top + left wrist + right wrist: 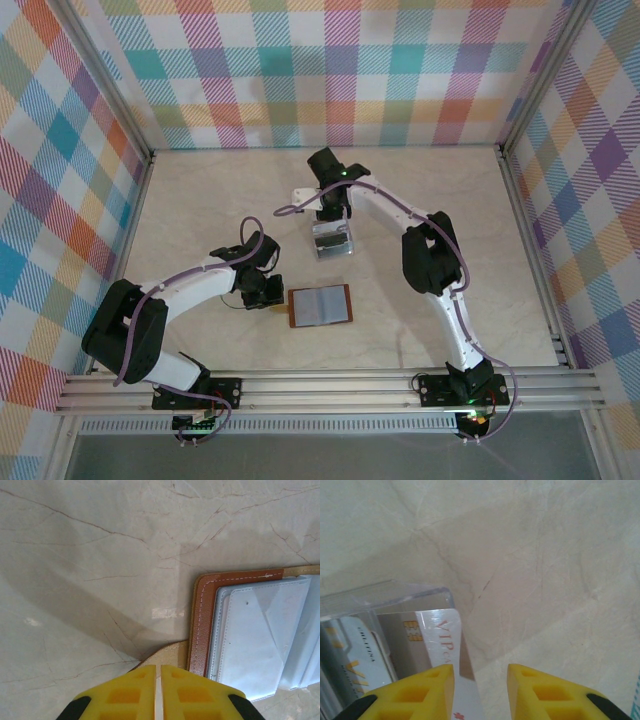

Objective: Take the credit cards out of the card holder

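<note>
A marble-patterned tabletop seen from above, with two robot arms reaching in from its near edge. A brown card holder lies open and flat close to the near edge, about halfway along, its pale grey-blue sleeves facing up. Nearer the middle of the tabletop stands a small clear box.

What could go wrong: a white card with a gold chip and red lettering leans at the corner of the clear box rather than lying flat inside it. If the right arm lifts away carelessly, a finger could catch the card's edge and flip it out onto the tabletop. The open card holder could also slide or fold shut if the left arm drags on its tab.

The right gripper hangs over the clear box with its jaws a moderate way apart, bare tabletop showing between them. The white card runs beside one finger, and it does not look clamped. A second card sits inside the box.

The left gripper is closed, fingers together, at the card holder's left edge. The tan tab disappears under the fingertips; whether it is pinched or just pressed down cannot be told. Whether any cards remain in the sleeves is also unclear.
</note>
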